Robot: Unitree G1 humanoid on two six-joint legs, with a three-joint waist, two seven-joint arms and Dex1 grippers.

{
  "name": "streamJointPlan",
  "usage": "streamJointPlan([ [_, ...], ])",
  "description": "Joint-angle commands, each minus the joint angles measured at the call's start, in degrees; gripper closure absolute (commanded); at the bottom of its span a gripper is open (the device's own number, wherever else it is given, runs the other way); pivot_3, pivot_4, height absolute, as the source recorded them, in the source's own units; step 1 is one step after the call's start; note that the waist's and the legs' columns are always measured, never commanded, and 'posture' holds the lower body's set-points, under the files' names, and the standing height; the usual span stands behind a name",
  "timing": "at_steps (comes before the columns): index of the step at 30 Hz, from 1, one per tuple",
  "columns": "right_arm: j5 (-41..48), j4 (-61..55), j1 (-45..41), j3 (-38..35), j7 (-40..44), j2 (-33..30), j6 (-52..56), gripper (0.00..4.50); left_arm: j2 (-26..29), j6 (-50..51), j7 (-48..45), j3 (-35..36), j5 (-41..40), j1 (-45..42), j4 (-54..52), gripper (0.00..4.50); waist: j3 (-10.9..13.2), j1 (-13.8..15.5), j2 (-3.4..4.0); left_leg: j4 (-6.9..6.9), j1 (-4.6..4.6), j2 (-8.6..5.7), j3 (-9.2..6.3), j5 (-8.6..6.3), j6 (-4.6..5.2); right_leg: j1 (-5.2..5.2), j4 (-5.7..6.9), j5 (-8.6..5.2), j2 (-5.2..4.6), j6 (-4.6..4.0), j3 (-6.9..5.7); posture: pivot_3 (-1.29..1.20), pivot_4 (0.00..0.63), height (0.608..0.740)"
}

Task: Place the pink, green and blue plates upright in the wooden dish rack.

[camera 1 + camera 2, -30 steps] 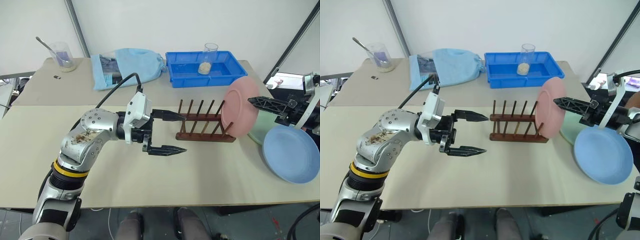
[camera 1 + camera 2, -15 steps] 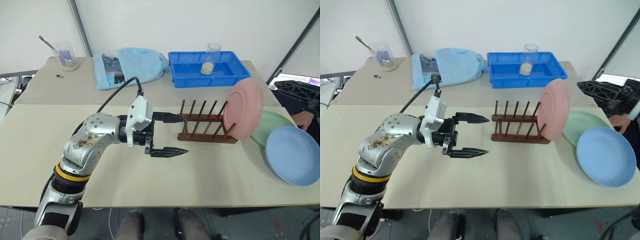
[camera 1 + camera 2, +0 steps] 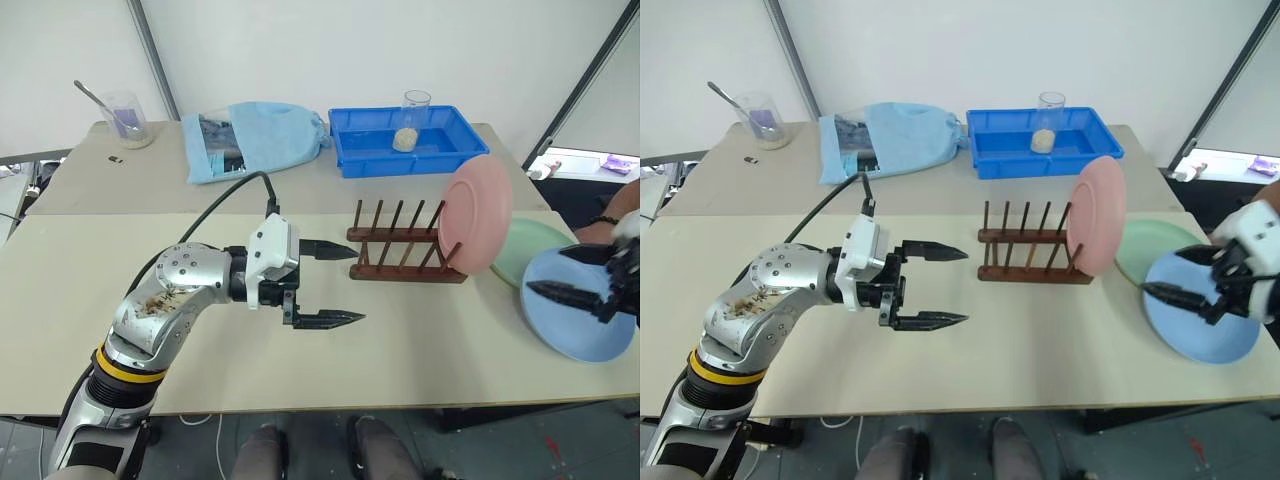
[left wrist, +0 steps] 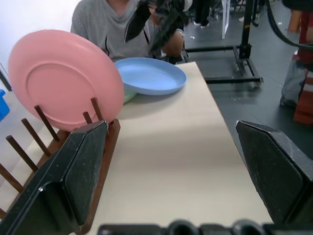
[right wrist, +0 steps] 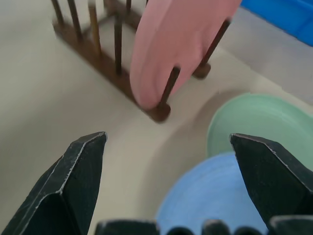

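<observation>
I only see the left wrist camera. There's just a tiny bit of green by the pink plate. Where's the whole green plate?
Observer: The green plate lies flat beside the wooden rack, partly under the blue plate.
Operator: Is the other gripper holding something?
Observer: No. The right gripper is open above the blue plate.
Operator: Is there room in the rack?
Observer: Yes. The pink plate stands at one end; the other pegs are free.

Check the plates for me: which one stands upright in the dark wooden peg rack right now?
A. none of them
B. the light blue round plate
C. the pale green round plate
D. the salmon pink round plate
D: the salmon pink round plate stands on edge between the end pegs of the dark wooden peg rack, while the other two lie on the table.
</observation>
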Motion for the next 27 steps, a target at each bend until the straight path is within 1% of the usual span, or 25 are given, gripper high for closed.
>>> streamJointPlan([
  [1, -6.41, 1.78, -3.63, 5.75, -2.14, 0.17, -8.09, 0.04, -0.06, -1.38, 0.07, -0.07, 0.31, -0.64, -2.26, 0.00, 0.01, -0.16, 0.00, 0.00, 0.02, 0.00, 0.00, 0.00, 0.00, 0.01, 0.00, 0.00, 0.00, 0.00, 0.00, 0.00, 0.150, 0.740],
  [5, -13.29, 8.25, -11.56, 14.90, -4.02, 1.91, -13.12, 0.04, -0.42, -1.03, 0.37, -0.09, -0.15, -1.02, -2.54, 0.00, 0.02, -0.62, 0.03, -0.01, 0.11, -0.01, 0.00, 0.00, 0.00, 0.10, -0.01, -0.01, -0.01, -0.02, 0.01, 0.00, 0.150, 0.740],
  [11, -22.66, 20.98, -23.09, 25.11, -5.81, 4.97, -17.07, 0.04, -0.80, -0.31, 1.08, 0.25, -0.66, -1.66, -2.66, 0.00, 0.02, -1.01, 0.03, -0.07, 0.05, -0.03, -0.02, 0.00, 0.01, 0.10, -0.02, -0.07, 0.00, -0.10, 0.01, 0.00, 0.150, 0.740],
  [18, -28.23, 34.58, -33.35, 30.91, -6.59, 10.11, -18.22, 0.04, -1.41, -0.42, 2.29, -0.25, -0.17, -2.04, -2.76, 0.00, 0.02, -1.02, 0.03, -0.13, -0.01, -0.06, -0.05, -0.05, 0.09, 0.09, -0.03, -0.19, 0.00, -0.04, 0.01, 0.00, 0.150, 0.740],
  [25, -30.32, 43.92, -38.44, 32.41, -6.13, 12.99, -18.06, 0.04, -1.23, -0.42, 2.67, -0.19, -0.02, -2.24, -2.76, 0.00, 0.02, -1.04, 0.03, -0.10, 0.04, -0.08, -0.08, -0.04, 0.09, 0.16, -0.01, -0.18, -0.01, -0.03, 0.02, 0.00, 0.150, 0.740],
  [27, -30.90, 45.77, -39.43, 32.64, -6.11, 13.64, -18.13, 0.57, -1.21, -0.45, 2.74, -0.20, 0.09, -2.34, -2.75, 0.00, 0.02, -1.15, 0.03, -0.11, 0.05, -0.08, -0.08, -0.04, 0.09, 0.17, 0.00, -0.17, 0.00, -0.03, 0.02, 0.00, 0.150, 0.740],
])
